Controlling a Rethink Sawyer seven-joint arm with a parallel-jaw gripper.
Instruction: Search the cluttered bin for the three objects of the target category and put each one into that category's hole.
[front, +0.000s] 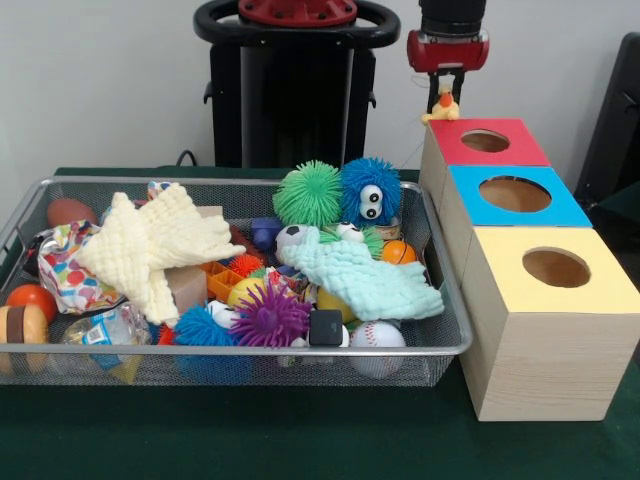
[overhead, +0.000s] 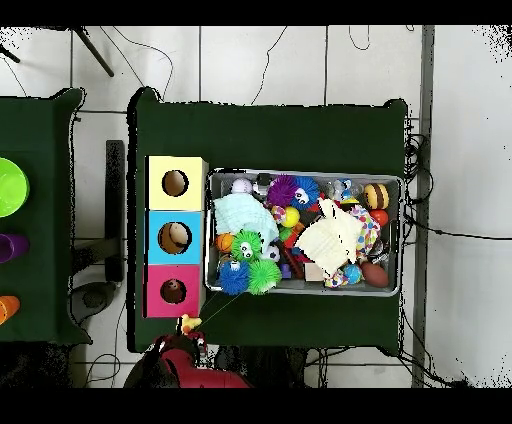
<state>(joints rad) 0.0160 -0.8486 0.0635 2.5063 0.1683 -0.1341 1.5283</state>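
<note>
Up above the red box (front: 487, 140), the hand (front: 446, 100) is closed on a small yellow duck toy (front: 442, 108), which hangs just beyond that box's far corner, not over its hole. Next in the row come the blue box (front: 515, 193) and the yellow box (front: 553, 268), each with a round hole on top. Beside them on the green surface (front: 300, 435) sits the wire mesh bin (front: 230, 350), crammed with spiky balls, a baseball (front: 377, 336), cloths and a fuzzy blue creature (front: 369, 191).
</note>
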